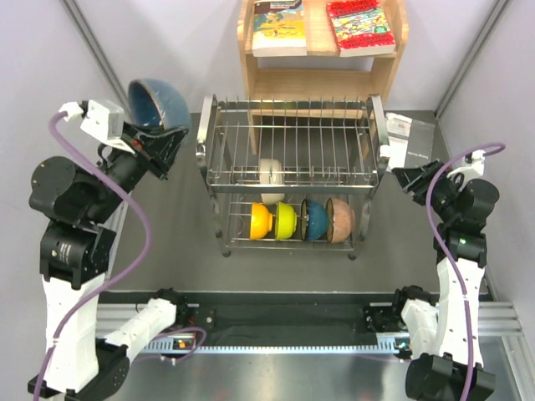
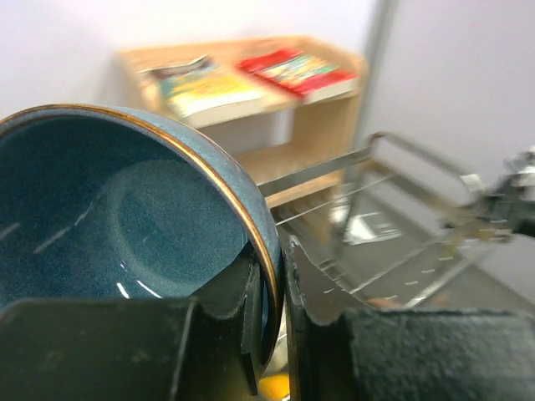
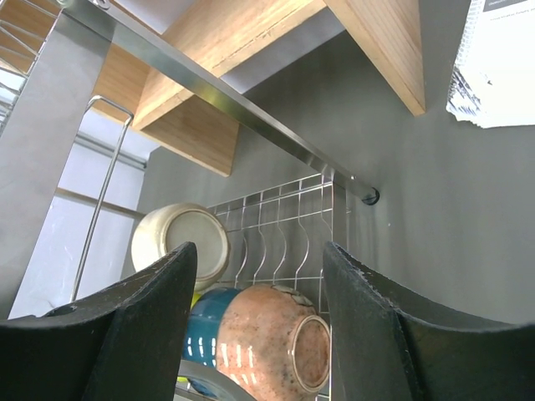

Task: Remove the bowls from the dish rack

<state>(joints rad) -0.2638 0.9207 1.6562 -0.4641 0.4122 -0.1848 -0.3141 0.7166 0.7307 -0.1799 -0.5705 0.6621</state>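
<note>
My left gripper (image 1: 159, 138) is shut on the rim of a large blue bowl (image 1: 157, 104) and holds it in the air left of the dish rack (image 1: 288, 125); in the left wrist view the bowl (image 2: 109, 217) fills the left side with its rim between my fingers. The rack's lower tier holds an orange bowl (image 1: 260, 221), a lime-yellow bowl (image 1: 286, 220), a teal-blue bowl (image 1: 314, 220) and a pinkish-tan bowl (image 1: 340, 220). A cream-white bowl (image 1: 271, 181) stands behind them on the lower tier. My right gripper (image 1: 407, 178) is open beside the rack's right end; its view shows the pinkish-tan bowl (image 3: 272, 338), the teal-blue bowl (image 3: 201, 334) and the cream-white bowl (image 3: 180, 246).
A wooden shelf (image 1: 322, 79) with books (image 1: 361, 27) stands behind the rack. A printed paper (image 1: 411, 138) lies at the rack's right rear. White walls close in on both sides.
</note>
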